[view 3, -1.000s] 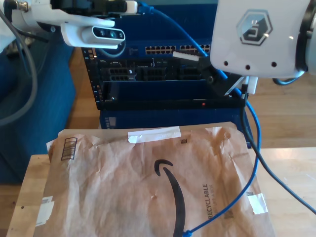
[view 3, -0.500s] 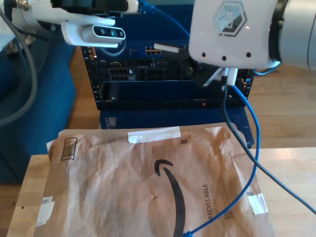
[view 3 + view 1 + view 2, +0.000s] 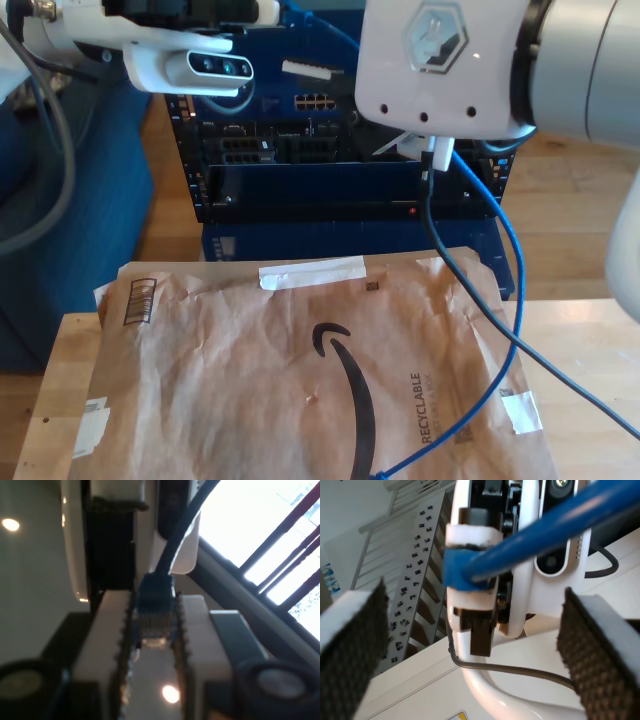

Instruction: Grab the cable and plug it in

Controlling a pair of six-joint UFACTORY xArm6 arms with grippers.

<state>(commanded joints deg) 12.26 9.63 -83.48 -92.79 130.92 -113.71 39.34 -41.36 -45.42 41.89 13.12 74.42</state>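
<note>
Two claws: mine, one on each arm
First claw (image 3: 152,645): pinching the plug (image 3: 154,612) of the blue cable (image 3: 512,300)
Second claw (image 3: 470,630): spread wide; pads (image 3: 592,650) apart
Cable: hangs onto the paper envelope (image 3: 300,370) on the worktop (image 3: 590,340)

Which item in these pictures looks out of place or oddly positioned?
The crumpled brown paper mailer covers most of the wooden table like a mat, and the thin bright blue cable trails loosely across it, its free plug lying unplugged at the exterior view's bottom edge.

The big white arm (image 3: 450,60) slides toward the exterior view's left, covering more of the rack (image 3: 300,170) and its ports.
</note>
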